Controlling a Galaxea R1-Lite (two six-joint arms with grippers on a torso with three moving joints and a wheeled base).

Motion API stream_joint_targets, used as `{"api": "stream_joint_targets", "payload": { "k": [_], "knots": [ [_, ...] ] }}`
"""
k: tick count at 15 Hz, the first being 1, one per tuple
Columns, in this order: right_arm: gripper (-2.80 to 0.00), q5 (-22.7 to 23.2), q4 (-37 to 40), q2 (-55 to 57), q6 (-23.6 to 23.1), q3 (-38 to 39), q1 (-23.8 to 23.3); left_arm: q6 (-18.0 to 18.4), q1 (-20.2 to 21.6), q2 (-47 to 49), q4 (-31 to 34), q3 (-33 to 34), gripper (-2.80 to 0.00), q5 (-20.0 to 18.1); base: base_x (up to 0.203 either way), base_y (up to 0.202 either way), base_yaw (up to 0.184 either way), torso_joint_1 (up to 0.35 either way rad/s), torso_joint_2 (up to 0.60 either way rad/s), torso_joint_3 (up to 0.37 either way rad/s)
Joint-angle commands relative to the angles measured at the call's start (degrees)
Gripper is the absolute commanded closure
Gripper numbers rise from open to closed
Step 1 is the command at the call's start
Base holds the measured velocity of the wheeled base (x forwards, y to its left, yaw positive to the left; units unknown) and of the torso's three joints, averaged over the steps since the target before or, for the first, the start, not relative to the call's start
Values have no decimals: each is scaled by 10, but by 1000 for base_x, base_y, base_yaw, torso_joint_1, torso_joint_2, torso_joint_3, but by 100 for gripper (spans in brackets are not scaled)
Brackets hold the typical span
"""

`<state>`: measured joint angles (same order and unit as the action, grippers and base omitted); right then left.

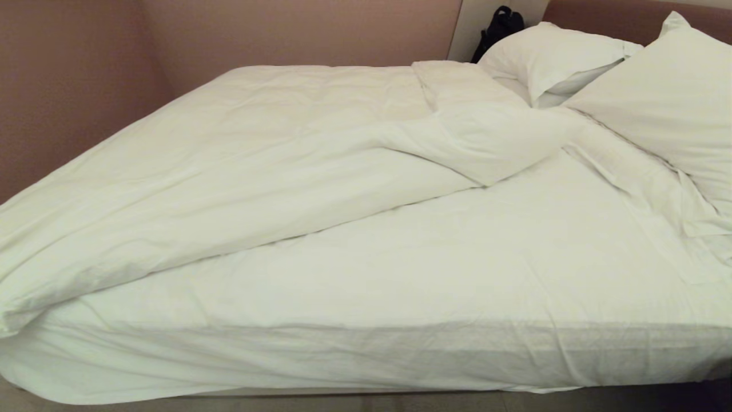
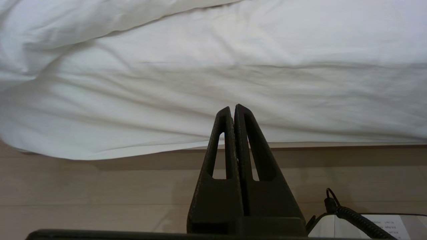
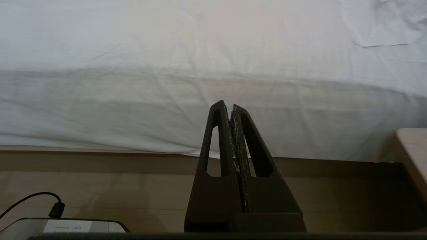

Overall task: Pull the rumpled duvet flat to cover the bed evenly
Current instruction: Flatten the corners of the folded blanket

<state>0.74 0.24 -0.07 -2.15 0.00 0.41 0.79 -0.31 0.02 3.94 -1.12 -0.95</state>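
- The duvet (image 1: 240, 166) lies bunched across the bed (image 1: 400, 355) from nine to twelve o'clock; its folded edge runs diagonally, leaving bare sheet (image 1: 457, 257) toward three.
- Left gripper (image 2: 233, 107) and right gripper (image 3: 226, 104) hang over the floor (image 2: 100, 193) before the bed's near edge, fingers pressed together, empty.

**Count of Items in View**

One bed (image 1: 366, 355), white-sheeted. One duvet (image 1: 240, 166), bunched from 9 to 12 o'clock. Two pillows, at 1 o'clock (image 1: 549, 57) and 2 o'clock (image 1: 663, 103). One black bag (image 1: 498, 28) at 12 o'clock. Two grippers, left gripper (image 2: 233, 107) and right gripper (image 3: 227, 104), each pressed closed, empty.
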Motion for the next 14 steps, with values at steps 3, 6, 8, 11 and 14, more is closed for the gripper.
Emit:
{"api": "stream_joint_targets", "payload": {
  "k": [3,6,8,11,14],
  "knots": [
    [0,0,0,1,-1,0,0,0,0,0,0,0,0,0,0,-194,-1,3,3,1],
    [0,0,0,1,-1,0,0,0,0,0,0,0,0,-2,0,-168,0,0,2,3],
    [0,0,0,1,-1,0,0,0,0,0,0,0,0,-1,0,-36,0,1,1,1],
    [0,0,0,1,-1,0,0,0,0,0,0,0,0,-2,0,0,0,0,0,0],
    [0,0,0,1,-1,0,0,-1,0,0,0,0,0,-2,0,0,0,0,0,0]
  ]
}}
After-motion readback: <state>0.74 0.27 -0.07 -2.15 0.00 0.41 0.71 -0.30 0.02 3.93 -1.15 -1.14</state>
